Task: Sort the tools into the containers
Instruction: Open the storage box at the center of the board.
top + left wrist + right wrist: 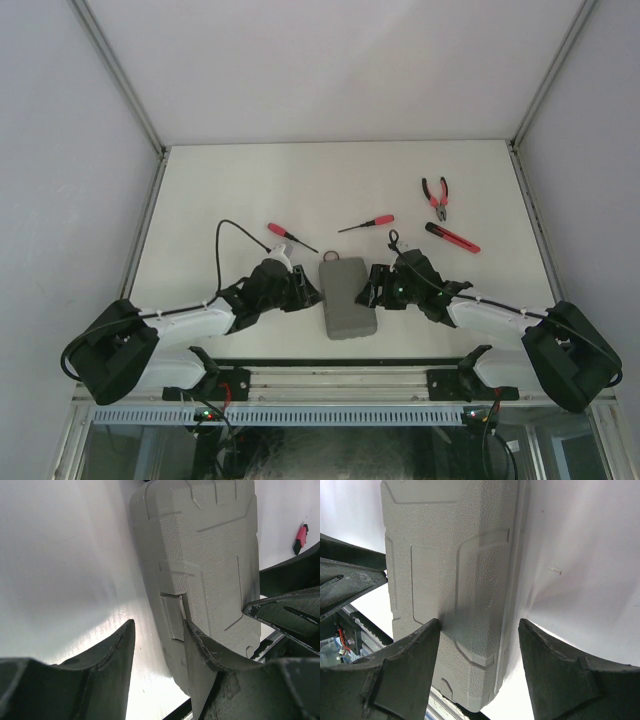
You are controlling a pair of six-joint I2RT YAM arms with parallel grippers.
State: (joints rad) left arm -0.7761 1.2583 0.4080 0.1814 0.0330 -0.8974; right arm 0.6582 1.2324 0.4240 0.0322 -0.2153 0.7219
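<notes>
2 grippers flank 1 closed grey case (pixel 347 297), the biggest thing on the white table (pixel 240 180). The case lies flat at the near middle, just ahead of the arm bases. Its long axis runs near to far, with the near end swung slightly to the right.

The left gripper (pixel 306 289) sits at the case's left long side. From its wrist camera the left gripper (pixel 159 625) has its jaws apart, clamped on nothing. 1 finger lies against the case's edge beside the small latch tab, and the other hangs over bare table.

The right gripper (pixel 376 289) is at the opposite long side. In its own view the right gripper (pixel 479 622) is parted wide and straddles the case's edge, 1 finger over the textured lid and 1 over the table. I cannot tell if either finger touches.

Well apart, at the far right, the pliers (pixel 436 196) lie with handles away from the arms. Just nearer lies the slim stick tool (pixel 452 237), slanting. 2 screwdrivers lie beyond the case: the left screwdriver (pixel 290 236) points its tip toward the case's far end, and the right screwdriver (pixel 366 224) points its tip left. A black ring (pixel 330 257) sits at the case's far edge.
</notes>
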